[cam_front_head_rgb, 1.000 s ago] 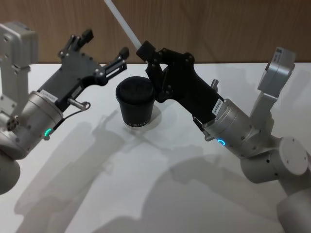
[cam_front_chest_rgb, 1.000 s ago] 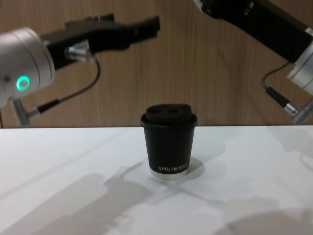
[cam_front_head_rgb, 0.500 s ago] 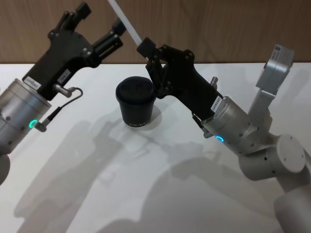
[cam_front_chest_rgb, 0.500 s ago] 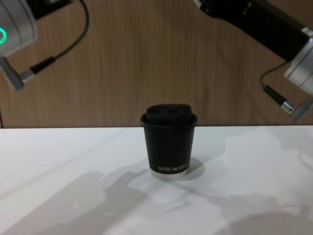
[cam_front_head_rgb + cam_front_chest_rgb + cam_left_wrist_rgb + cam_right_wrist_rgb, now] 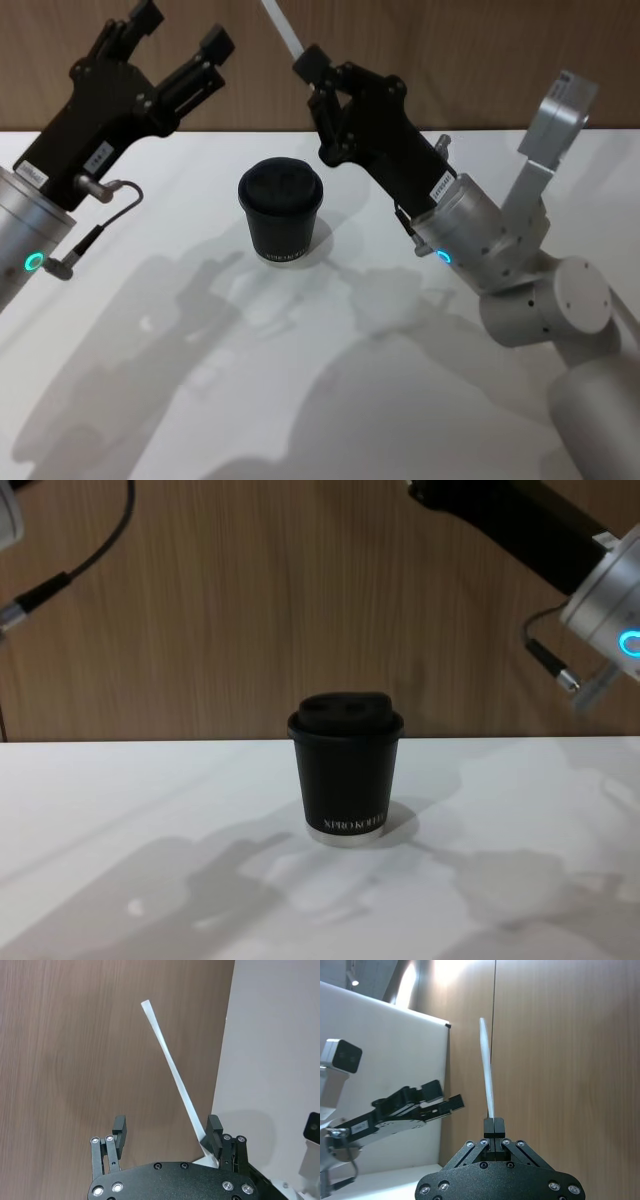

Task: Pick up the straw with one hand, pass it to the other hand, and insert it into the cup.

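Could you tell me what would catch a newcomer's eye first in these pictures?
A thin white straw slants upward, pinched at its lower end by the shut right hand, which is raised high above the black lidded cup. That cup stands upright in the middle of the white table. The left hand is raised on the left, fingers spread open.

The cup (image 5: 345,775), black with a domed lid (image 5: 345,712) and white lettering (image 5: 352,822) near its base, stands upright on the white table (image 5: 120,810), before a wood-panelled wall (image 5: 220,600). The right arm (image 5: 520,525) crosses the upper right corner, its silver joint (image 5: 612,585) showing a blue ring light (image 5: 630,643). A black cable (image 5: 75,565) hangs at upper left
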